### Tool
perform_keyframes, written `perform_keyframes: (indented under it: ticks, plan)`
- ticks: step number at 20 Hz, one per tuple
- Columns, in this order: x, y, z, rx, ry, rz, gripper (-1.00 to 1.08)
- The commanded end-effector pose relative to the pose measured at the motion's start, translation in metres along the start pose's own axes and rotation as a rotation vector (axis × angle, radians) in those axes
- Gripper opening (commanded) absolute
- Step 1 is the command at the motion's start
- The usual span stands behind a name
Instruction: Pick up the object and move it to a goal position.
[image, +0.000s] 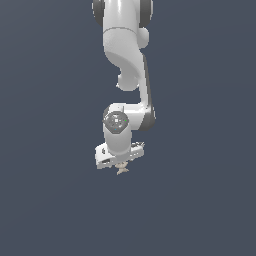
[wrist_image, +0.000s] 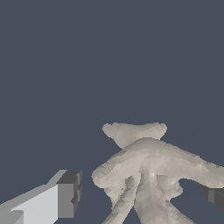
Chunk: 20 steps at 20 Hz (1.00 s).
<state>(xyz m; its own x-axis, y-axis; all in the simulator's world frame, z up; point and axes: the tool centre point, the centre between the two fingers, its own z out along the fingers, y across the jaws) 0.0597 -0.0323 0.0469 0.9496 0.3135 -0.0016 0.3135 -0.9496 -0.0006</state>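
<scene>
Item: small beige-tan object of irregular, star-like form with several blunt spiky arms (wrist_image: 148, 175) — surface matte and faceted. In the wrist view it sits between the two gripper fingers, one arm reaching toward the dark pad of the far finger (wrist_image: 214, 197); the nearer light-grey finger with its dark pad (wrist_image: 70, 192) stands apart from it, a gap showing. In the exterior view the object (image: 121, 170) appears as a tiny tan shape directly beneath the white gripper (image: 120, 161).

Gripper: jaws spread with the object between them; whether either pad touches it cannot be told.

Carrier: white jointed robot arm (image: 125, 55), descending from above.

Surroundings: plain dark blue-grey ground (image: 200, 200).
</scene>
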Motion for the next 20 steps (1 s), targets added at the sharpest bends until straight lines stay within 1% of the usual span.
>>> perform_keyframes:
  ticks: [1, 4, 5, 16, 20]
  plan:
    - [0.0008, 0.0004, 0.0054, -0.001, 0.002, 0.000, 1.00]
    - [0.0017, 0.0007, 0.0054, -0.001, 0.002, 0.000, 1.00]
    - [0.0017, 0.0007, 0.0054, -0.001, 0.002, 0.000, -1.00]
    - [0.0017, 0.0005, 0.0051, -0.001, 0.002, 0.000, -1.00]
    - [0.0030, -0.0050, -0.0018, -0.001, 0.002, 0.000, -1.00]
